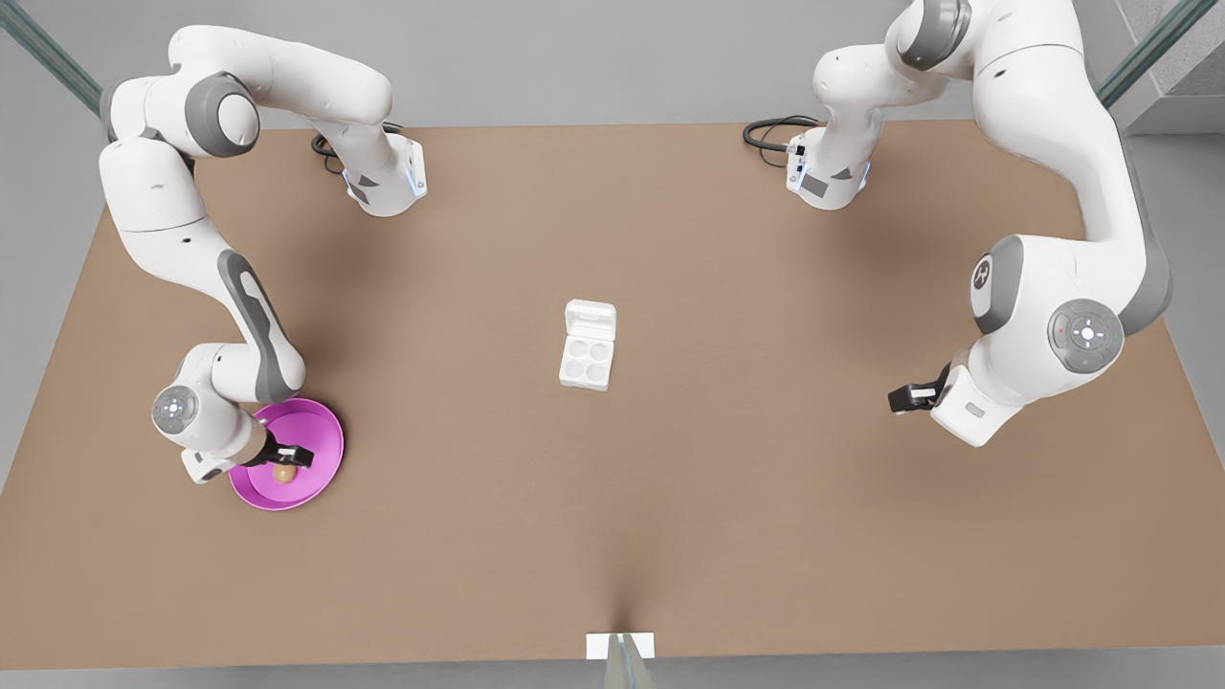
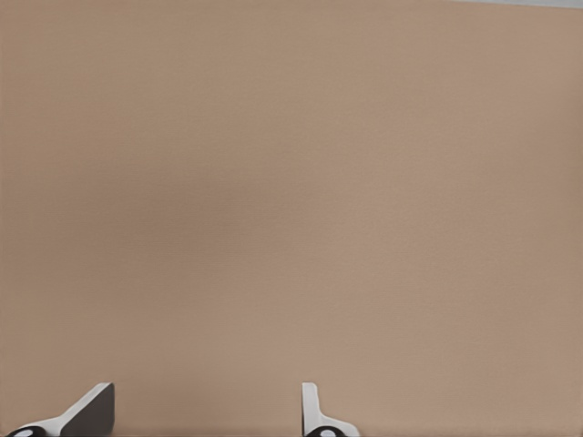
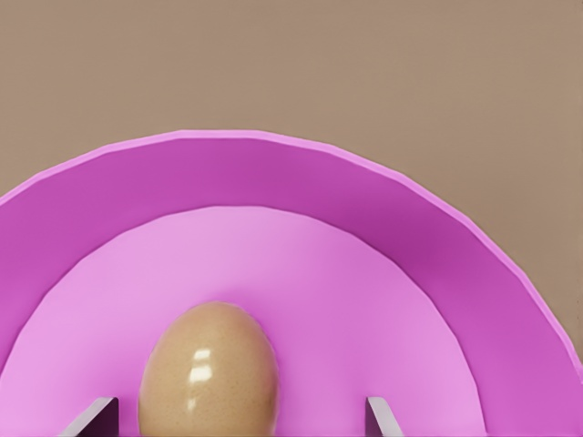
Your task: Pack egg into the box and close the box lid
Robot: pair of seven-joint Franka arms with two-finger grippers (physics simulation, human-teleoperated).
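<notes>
The egg (image 3: 208,369) is bracketed on the pink plate (image 1: 321,435) by the spread, not-yet-gripping right gripper (image 1: 287,457). The box (image 1: 586,361) is seen empty, its box lid (image 1: 590,317) open. The left gripper (image 1: 904,396) is parked unclenched, waiting.

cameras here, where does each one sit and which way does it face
Front view: high above the table, looking down on the box, open box lid, plate and both arms.
Left wrist view: on the waiting arm at the front view's right, facing bare table; the left tool is open.
Right wrist view: just above the plate, facing the egg between the open right tool fingers.
Shared: front and right wrist views both show egg and plate.
</notes>
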